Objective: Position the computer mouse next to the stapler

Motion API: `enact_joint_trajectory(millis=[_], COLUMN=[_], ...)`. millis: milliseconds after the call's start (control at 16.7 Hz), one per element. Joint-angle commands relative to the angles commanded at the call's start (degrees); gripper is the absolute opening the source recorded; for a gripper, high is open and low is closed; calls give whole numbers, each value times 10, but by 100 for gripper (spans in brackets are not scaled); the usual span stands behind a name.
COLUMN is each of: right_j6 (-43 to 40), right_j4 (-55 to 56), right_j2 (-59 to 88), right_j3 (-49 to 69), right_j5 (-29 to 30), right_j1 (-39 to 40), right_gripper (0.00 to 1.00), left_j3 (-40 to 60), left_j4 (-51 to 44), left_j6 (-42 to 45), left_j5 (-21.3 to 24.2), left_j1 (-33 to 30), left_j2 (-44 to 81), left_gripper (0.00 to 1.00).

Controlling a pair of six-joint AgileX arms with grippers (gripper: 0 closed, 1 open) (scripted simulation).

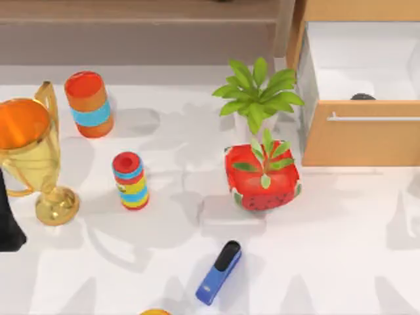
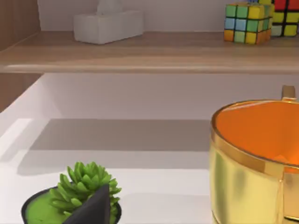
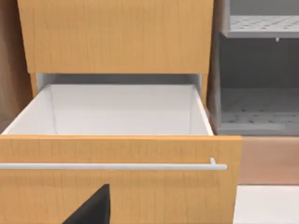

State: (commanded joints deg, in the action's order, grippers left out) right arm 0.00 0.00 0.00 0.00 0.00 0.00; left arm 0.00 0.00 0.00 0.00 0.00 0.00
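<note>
On the table (image 1: 341, 249), as seen from the top view, the stapler (image 1: 218, 272) lies near the front edge, slightly left of centre, blue body with a black top arm, angled with its black end toward the rear right. The computer mouse (image 1: 363, 97) sits inside the open wooden drawer (image 1: 361, 134) at the rear right; just a dark rounded sliver shows above the drawer front, well apart from the stapler. Between them stands a red pot with a green plant (image 1: 264, 176), and behind it a second leafy plant (image 1: 259, 92). A striped can (image 1: 130, 180) stands left of centre, an orange and blue cylinder (image 1: 88, 104) behind it, and a gold trophy cup (image 1: 29, 154) at the left side. A black part of the left arm (image 1: 8, 220) shows at the left edge, beside the trophy cup.

From the left wrist view, a dark wedge of the left gripper (image 2: 96, 207) shows at the frame edge; whether its pincer is wide or narrow, I cannot tell. A small succulent in a dark pot (image 2: 74, 200) sits just past it, the trophy cup rim (image 2: 252, 149) to one side. A shelf (image 2: 149, 51) carries a white tissue box (image 2: 108, 25) and colour cubes (image 2: 246, 22).

From the right wrist view, a dark wedge of the right gripper (image 3: 93, 210) faces the drawer front with its bar handle (image 3: 112, 166). Its pincer state also cannot be told. The drawer's white interior (image 3: 121, 109) is visible.
</note>
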Motion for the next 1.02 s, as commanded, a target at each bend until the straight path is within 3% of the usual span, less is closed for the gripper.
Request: enact_joint_trajectory(millis=[480,1020], right_j6=[5,22], right_j4=[-53,-264], right_j2=[104,515], right_j3=[88,451], right_j5=[0,-3], right_j1=[5,30], right_gripper=[100,100], left_j3=[0,0], left_j4=[0,0], left_j6=[0,0], left_j5=[0,0], left_j1=[0,0], left_j2=[0,0], left_gripper=[100,100])
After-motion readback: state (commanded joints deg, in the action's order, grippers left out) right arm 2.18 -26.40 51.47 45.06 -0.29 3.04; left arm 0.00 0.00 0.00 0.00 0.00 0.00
